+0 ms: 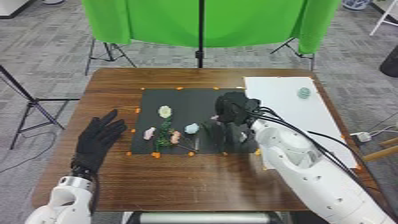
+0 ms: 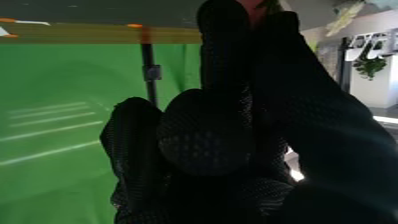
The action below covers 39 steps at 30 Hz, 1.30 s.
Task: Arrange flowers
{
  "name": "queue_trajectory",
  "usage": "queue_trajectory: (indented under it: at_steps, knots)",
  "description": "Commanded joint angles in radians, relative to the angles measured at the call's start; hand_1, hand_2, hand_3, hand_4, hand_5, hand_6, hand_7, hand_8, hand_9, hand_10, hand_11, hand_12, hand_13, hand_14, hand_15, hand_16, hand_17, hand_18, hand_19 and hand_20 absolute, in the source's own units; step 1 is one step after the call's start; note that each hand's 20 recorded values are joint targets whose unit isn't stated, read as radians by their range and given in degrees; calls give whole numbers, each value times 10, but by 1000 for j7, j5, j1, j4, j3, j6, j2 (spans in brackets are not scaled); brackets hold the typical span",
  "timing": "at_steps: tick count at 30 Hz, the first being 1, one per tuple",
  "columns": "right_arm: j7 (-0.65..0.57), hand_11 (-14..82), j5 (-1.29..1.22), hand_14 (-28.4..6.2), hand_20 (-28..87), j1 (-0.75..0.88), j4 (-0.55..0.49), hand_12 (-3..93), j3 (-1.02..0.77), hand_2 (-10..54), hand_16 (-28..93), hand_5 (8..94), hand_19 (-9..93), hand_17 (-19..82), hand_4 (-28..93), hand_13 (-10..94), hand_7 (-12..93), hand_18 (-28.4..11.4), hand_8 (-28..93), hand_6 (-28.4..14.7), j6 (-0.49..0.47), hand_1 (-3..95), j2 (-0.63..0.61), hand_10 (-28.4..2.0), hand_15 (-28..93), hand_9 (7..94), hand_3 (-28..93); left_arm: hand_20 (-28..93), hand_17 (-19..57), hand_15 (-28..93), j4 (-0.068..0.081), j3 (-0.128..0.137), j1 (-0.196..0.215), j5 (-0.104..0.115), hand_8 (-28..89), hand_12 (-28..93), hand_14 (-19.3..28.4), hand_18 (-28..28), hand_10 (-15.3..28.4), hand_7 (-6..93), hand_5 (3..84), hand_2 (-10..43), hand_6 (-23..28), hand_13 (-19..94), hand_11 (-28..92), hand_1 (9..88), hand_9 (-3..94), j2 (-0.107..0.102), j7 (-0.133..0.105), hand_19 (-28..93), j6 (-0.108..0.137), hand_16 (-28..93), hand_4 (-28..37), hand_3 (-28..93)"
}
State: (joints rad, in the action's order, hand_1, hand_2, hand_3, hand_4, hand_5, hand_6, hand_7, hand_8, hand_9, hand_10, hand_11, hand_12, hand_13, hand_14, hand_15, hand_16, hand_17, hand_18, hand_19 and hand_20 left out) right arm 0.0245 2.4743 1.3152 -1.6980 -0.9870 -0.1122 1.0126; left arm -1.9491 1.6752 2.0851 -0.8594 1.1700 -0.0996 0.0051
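Right hand (image 1: 233, 107) over black mat (image 1: 189, 101), closing on pink thing (image 2: 254, 9); left hand (image 1: 98, 140) beside mat, fingers apart; flowers (image 1: 165, 111) between them

The brown wooden tabletop (image 1: 178, 192) has a streaked grain, and the flat rectangular mat (image 1: 187, 96) is black. The small blossoms have soft colours: a pale yellow oval blossom (image 1: 165, 111), a pink blossom (image 1: 149, 133), a light blue blossom (image 1: 192, 128).

- White, rounded shells on the right arm (image 1: 311, 175) and left arm (image 1: 64, 200)
- Small dark dots (image 1: 318, 178) on the right arm's casing
- Black cables (image 1: 306, 137) along the right arm
- Black fabric gloves on the left hand (image 1: 96, 140) and right hand (image 1: 233, 107)
- Mesh-like weave, with a dotted patch (image 2: 197, 150)
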Motion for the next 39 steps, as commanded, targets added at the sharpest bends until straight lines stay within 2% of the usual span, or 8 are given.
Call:
queue_trajectory:
  at_steps: [1, 13, 18, 23, 25, 28, 33, 39]
  knots:
    - [14, 95, 52, -11, 586, 4, 3, 371, 3, -94, 354, 733, 932, 622, -167, 887, 245, -109, 45, 34, -68, 554, 30, -70, 633, 864, 595, 181, 26, 80, 12, -4, -5, -9, -30, 161, 169, 143, 135, 27, 409, -10, 44, 310, 101, 189, 415, 8, 21, 28, -21, 76, -244, 629]
    - [6, 162, 72, -12, 577, 5, -21, 305, -42, -95, 346, 652, 932, 603, -162, 866, 238, -108, 28, 42, -148, 490, 26, -91, 645, 763, 602, 181, 24, 78, 10, 3, 8, -8, -28, 166, 169, 143, 133, 23, 409, -11, 44, 305, 92, 195, 411, 11, 22, 23, -22, 77, -238, 626]
    - [4, 205, 61, -14, 575, 1, -64, 232, -104, -95, 348, 606, 932, 592, -170, 852, 213, -111, -110, 49, -183, 410, 14, -105, 647, 717, 681, 182, 24, 78, 7, 8, 12, -9, -28, 166, 169, 144, 133, 24, 409, -12, 45, 306, 93, 194, 411, 11, 21, 24, -24, 77, -237, 626]
    - [-59, 195, -57, -20, 570, -14, -122, 230, -201, -95, 348, 570, 932, 582, -168, 839, 181, -116, -110, 43, -308, 351, 7, -119, 645, 696, 679, 182, 24, 79, 5, 11, 19, -9, -29, 167, 169, 144, 133, 26, 410, -13, 44, 308, 98, 194, 414, 10, 22, 26, -27, 77, -238, 626]
    - [-78, 187, -57, -27, 563, -22, -118, 230, -240, -95, 346, 556, 932, 575, -168, 835, 162, -120, -104, 38, -291, 321, 3, -126, 638, 686, 677, 182, 24, 79, 5, 12, 19, -10, -29, 167, 170, 144, 134, 28, 411, -14, 44, 309, 102, 194, 417, 10, 22, 27, -30, 77, -238, 627]
    - [-205, 175, -18, -44, 529, -57, -57, 231, -263, -95, 343, 550, 929, 547, -150, 817, 146, -137, -90, 31, -171, 287, -1, -134, 612, 672, 655, 181, 24, 79, 4, 12, 19, -11, -30, 164, 170, 145, 135, 29, 411, -15, 44, 311, 105, 194, 417, 8, 23, 28, -30, 76, -238, 628]
    - [-463, 117, 37, -53, 500, -150, 77, 205, -332, -95, 325, 524, 924, 544, -134, 812, 110, -135, -77, 11, -440, 290, 47, -154, 589, 648, 636, 180, 24, 81, 5, 8, 19, -11, -32, 162, 172, 145, 137, 35, 415, -17, 45, 316, 111, 195, 419, 7, 30, 29, -28, 76, -240, 630]
    - [-489, 73, 173, -47, 474, -114, 206, 150, -411, -95, 309, 433, 921, 570, -112, 848, 53, -126, -61, 7, -414, 273, 98, -194, 541, 576, 565, 179, 23, 84, 6, 5, 16, -13, -35, 158, 171, 145, 138, 41, 417, -19, 47, 318, 119, 195, 421, 7, 36, 31, -32, 75, -243, 634]
